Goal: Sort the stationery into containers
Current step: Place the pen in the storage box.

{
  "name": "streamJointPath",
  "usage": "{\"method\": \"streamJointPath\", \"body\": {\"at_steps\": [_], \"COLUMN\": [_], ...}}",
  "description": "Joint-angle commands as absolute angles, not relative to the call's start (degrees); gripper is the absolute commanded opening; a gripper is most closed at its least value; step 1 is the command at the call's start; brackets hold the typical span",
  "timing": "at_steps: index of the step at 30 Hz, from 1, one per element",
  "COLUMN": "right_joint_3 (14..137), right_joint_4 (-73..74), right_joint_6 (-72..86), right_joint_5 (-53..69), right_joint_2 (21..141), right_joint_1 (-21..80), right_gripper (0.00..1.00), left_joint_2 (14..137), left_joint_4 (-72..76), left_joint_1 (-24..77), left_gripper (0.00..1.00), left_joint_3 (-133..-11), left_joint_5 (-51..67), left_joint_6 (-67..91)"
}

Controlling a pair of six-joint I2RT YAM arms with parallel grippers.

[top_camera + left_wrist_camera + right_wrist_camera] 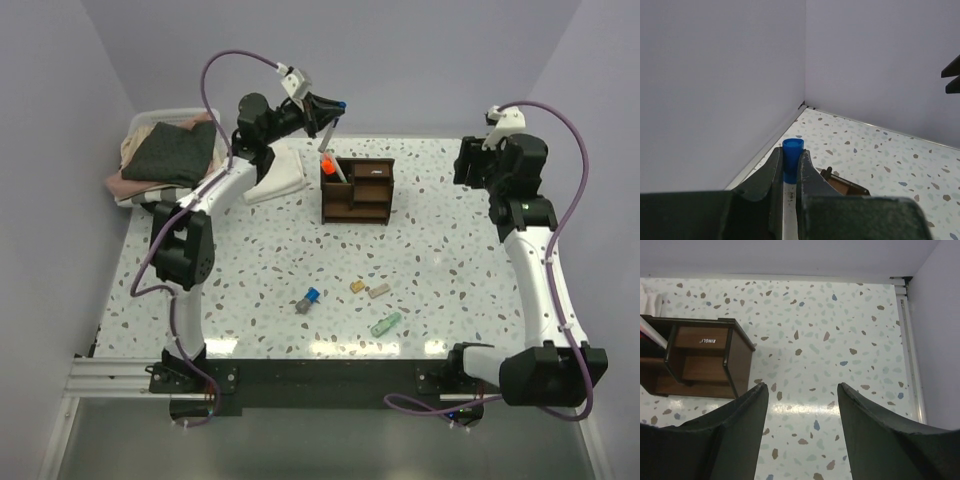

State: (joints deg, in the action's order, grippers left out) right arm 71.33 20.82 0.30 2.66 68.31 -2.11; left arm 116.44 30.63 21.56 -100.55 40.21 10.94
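The left gripper (328, 108) holds a white pen (327, 133) over the brown box (370, 170). A blue marker (309, 300), two tan bits (357, 286) and a green bit (386, 324) lie on the table (250, 280)

Surfaces as inspected: the speckled white terrazzo-look tabletop (250, 270) is smooth and glossy, with light glare. The boxy dark brown wooden organiser (357, 190) has a smooth, low-sheen finish. The blue-capped white marker (792, 147) is smooth plastic. The folded dark green cloth (175, 150) is soft and matt. The pale lilac walls (715, 75) are matt and even.

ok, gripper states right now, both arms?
Left gripper: closed on the blue-capped marker.
Right gripper: open, empty.
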Motion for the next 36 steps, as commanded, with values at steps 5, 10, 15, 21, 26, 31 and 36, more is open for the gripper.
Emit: {"method": "streamJointPath", "body": {"at_steps": [5,10,15,21,26,31,36], "right_joint_3": [82.2,83.2,83.1,83.7,85.9,86.0,83.8], "right_joint_4": [26.0,26.5,26.6,26.8,28.2,27.5,26.5], "right_joint_6": [-8.1,-8.9,-9.1,-9.8,-10.4,-10.1,-9.2], "right_joint_5": [1.8,1.6,1.6,1.6,1.9,2.6,3.0], "right_joint_2": [73.8,75.4,76.5,77.9,80.1,81.1,80.5], "right_joint_1": [-2.4,-2.4,-2.4,-2.4,-2.3,-2.4,-2.2], "right_gripper": [0.61,0.61,0.62,0.61,0.61,0.61,0.61], "left_joint_2": [125.8,128.7,130.6,132.0,134.1,134.5,133.8], "left_joint_4": [55.8,58.5,59.6,62.0,64.3,65.4,66.6], "left_joint_1": [20.0,20.7,21.2,21.3,21.5,22.6,22.7], "left_gripper": [0.0,0.0,0.0,0.0,0.0,0.0,0.18], "left_joint_3": [-102.5,-103.1,-103.0,-101.2,-101.0,-99.4,-97.1], "left_joint_5": [43.3,43.1,42.4,42.6,43.1,43.0,43.4], "left_joint_6": [26.2,29.7,31.5,32.3,32.2,32.1,33.0]}}
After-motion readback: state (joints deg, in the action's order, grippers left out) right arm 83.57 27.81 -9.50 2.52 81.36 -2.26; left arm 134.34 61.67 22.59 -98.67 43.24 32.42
